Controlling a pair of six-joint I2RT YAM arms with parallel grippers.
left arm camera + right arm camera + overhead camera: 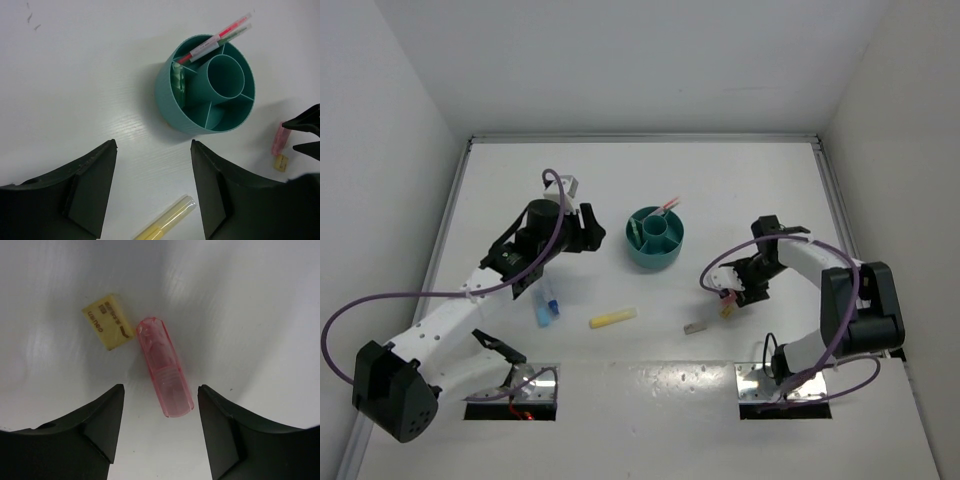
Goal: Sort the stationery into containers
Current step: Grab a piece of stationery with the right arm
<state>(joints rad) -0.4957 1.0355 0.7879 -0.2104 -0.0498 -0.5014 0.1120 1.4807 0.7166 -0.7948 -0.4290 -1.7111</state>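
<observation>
Right wrist, pink marker (pixel 165 367) near-vertical, top tilted left

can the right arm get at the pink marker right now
Probably yes: the right gripper is open over the pink marker, which lies flat between its jaws. The tan eraser sits close by the marker's far end but looks clear of the jaws.

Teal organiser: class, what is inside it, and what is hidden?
A pink pen and green pen lean in one ring compartment, jutting past the organiser rim; a mint marker sits in another. Its centre cup's floor is partly hidden.
</observation>
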